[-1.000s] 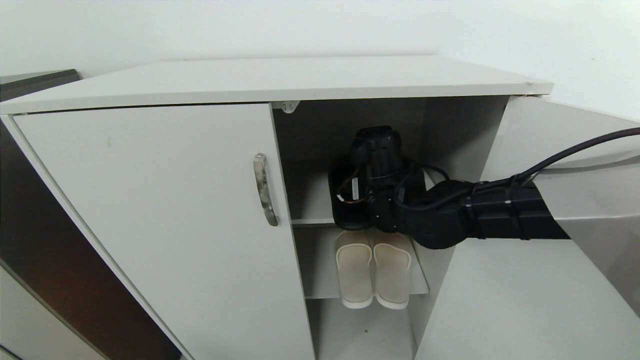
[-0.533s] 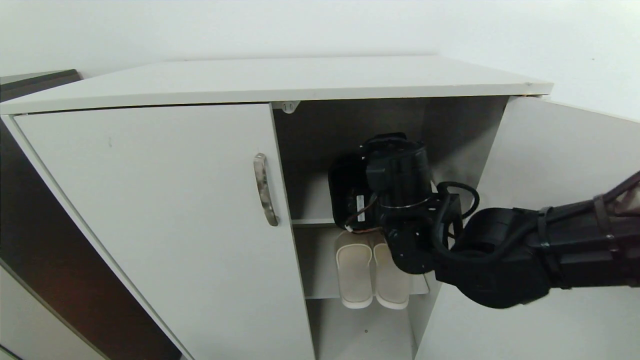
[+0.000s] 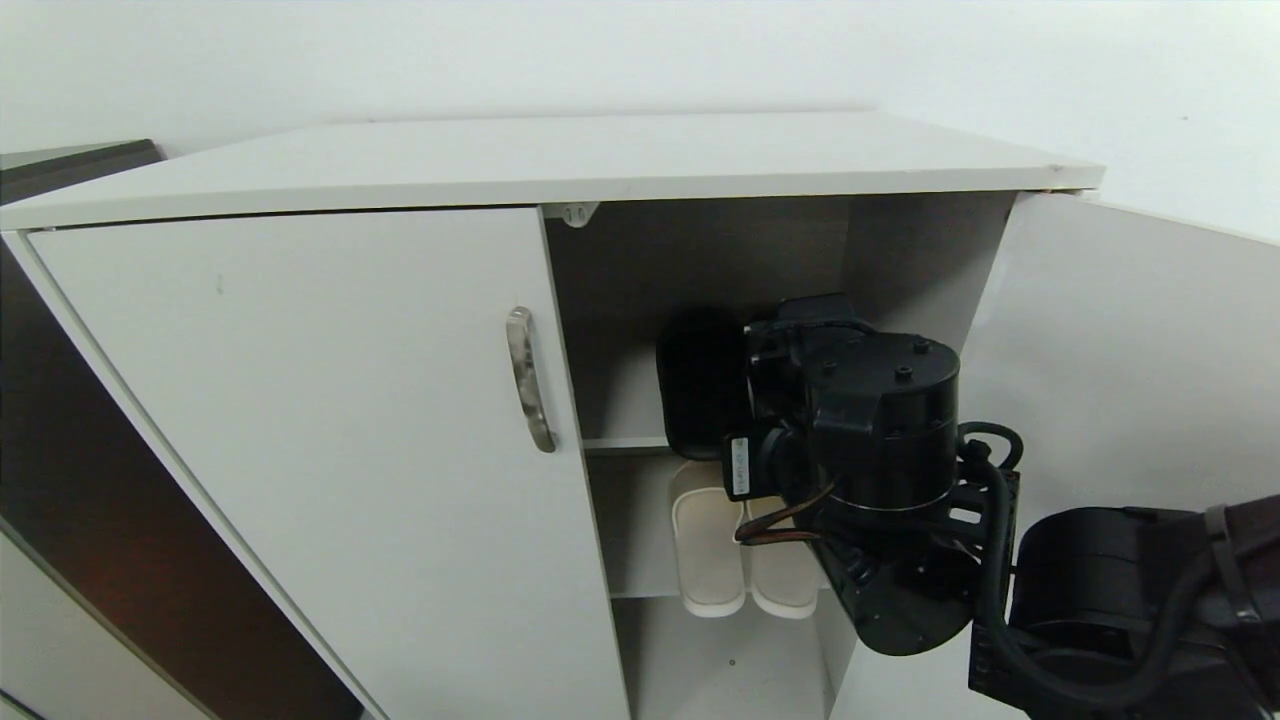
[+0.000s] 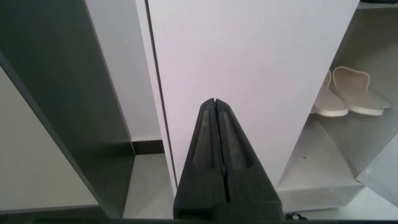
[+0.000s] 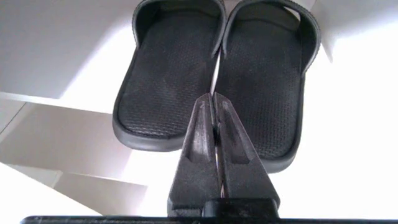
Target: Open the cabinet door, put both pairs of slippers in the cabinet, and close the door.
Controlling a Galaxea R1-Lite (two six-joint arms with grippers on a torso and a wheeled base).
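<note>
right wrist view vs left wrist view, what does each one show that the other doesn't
Right wrist view: the black slippers side by side on a shelf, beyond the shut right claw. Left wrist view: the closed door, the white slippers on a shelf past its edge, and the shut left claw. Both: the inside of the white cabinet.

A plain white wall rises behind the pale cabinet. Just left of the cabinet stands a dark brown unit. Grey floor shows at the cabinet's foot, evenly lit.
</note>
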